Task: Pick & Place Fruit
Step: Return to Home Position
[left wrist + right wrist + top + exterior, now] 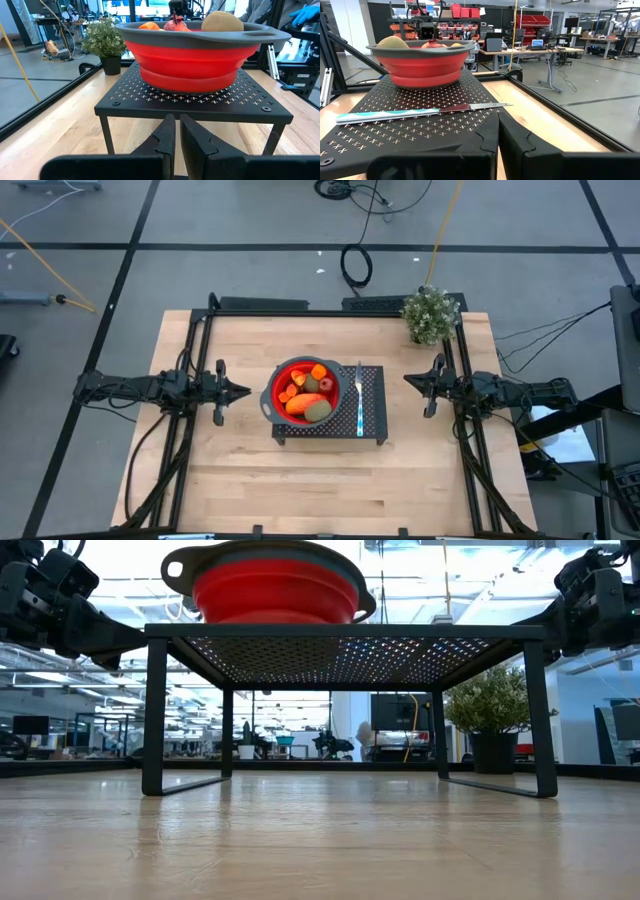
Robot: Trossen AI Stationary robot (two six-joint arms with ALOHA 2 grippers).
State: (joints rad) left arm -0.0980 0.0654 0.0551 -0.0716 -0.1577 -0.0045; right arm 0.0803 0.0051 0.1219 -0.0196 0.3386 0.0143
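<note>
Toy fruit pieces, orange, dark red and brownish-green point(306, 392): all in the red collapsible strainer bowl with grey rim point(273, 392) on the black perforated metal shelf point(372, 418), mid-desk point(240, 480). Silver knife with light-blue handle point(359, 402): on the shelf, just right of the bowl. I see no fruit loose elsewhere, so placing looks complete. My left fingers point(167, 134), left of the shelf, and my right fingers point(514, 136), right of it: pressed together, holding nothing. Outstanding, I judge: parking only.

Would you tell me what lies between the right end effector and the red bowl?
A blue-handled knife, flat on the black shelf, as the high view shows.
</note>
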